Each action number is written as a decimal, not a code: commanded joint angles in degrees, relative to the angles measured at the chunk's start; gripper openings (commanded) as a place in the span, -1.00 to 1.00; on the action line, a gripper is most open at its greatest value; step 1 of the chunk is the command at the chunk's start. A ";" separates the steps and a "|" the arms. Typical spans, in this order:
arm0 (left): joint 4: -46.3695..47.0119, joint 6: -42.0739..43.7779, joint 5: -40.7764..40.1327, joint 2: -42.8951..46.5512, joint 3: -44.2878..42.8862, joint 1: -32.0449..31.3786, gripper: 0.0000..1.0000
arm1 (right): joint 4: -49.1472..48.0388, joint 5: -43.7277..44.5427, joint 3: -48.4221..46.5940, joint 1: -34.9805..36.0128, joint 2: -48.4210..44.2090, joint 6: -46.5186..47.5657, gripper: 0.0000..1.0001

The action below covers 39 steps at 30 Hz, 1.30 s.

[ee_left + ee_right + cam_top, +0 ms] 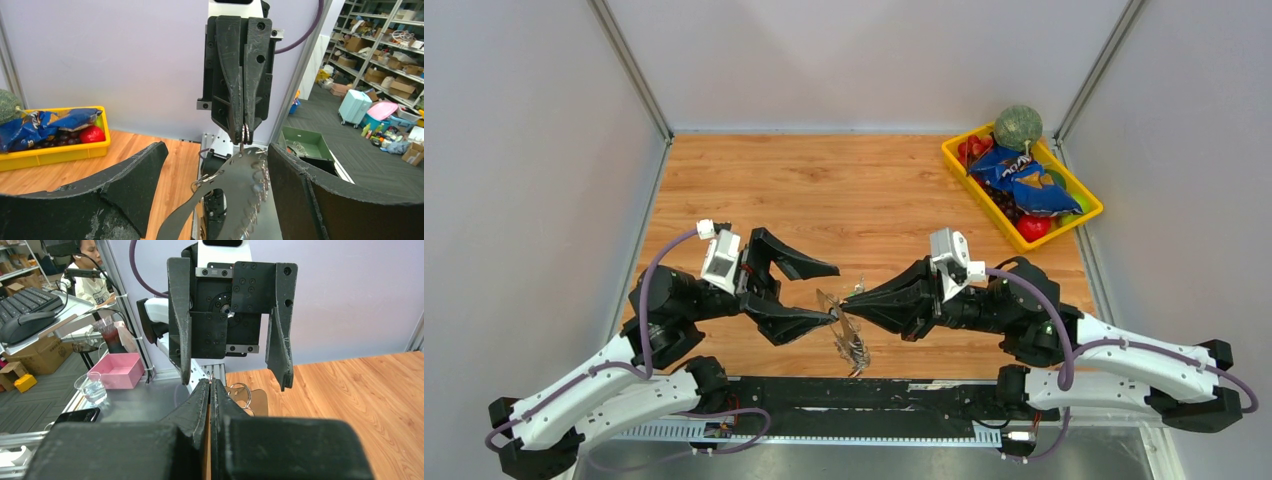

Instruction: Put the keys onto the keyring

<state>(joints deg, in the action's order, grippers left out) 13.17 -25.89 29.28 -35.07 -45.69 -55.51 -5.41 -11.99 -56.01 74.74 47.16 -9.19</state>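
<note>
Nearest the left wrist camera, the left gripper (216,150) is standing wide open with nothing between its jaws, its two dark fingers (125,195) flanking the keyring (240,192), which is hanging edge-on in the gap. Facing it from the right, the right gripper (244,131) is pinching fully shut on the small wire loops at the keyring's top, so the hoop and its toothed silver fringe are dangling freely above the near edge of the table (874,190), midway between the arms. The keys with the green tag are not showing in any view (they may be hiding in the dangling cluster; I cannot tell). The step in hand is looking like a second grip by the left side. Doing it well is probably meaning closing on bare hoop wire rather than on the loose fringe, coming in squarely below the right fingertips without touching them, and holding the right pinch steady so nothing is swinging.
</note>
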 commanded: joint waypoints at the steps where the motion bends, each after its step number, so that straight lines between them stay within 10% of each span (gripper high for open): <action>1: 1.73 -0.75 -0.86 0.98 -0.39 -0.09 0.67 | -7.74 6.91 -0.33 3.12 -0.15 2.66 -1.00; 23: 0.17 -2.36 -4.56 4.72 -0.86 -0.06 0.47 | -14.11 20.41 0.05 10.80 2.15 8.83 -1.00; 29: 1.65 -3.27 -2.71 3.83 -0.84 -0.04 -0.19 | -16.52 21.96 0.54 11.32 3.01 8.90 -1.00; 39: 2.72 -4.10 -0.96 3.58 -0.89 -0.05 -0.35 | -18.45 22.77 -0.09 12.05 4.46 11.04 -1.00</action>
<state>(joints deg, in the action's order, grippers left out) 13.13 -29.21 26.83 -31.46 -45.69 -55.51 -18.76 9.98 -55.11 86.24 51.18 0.40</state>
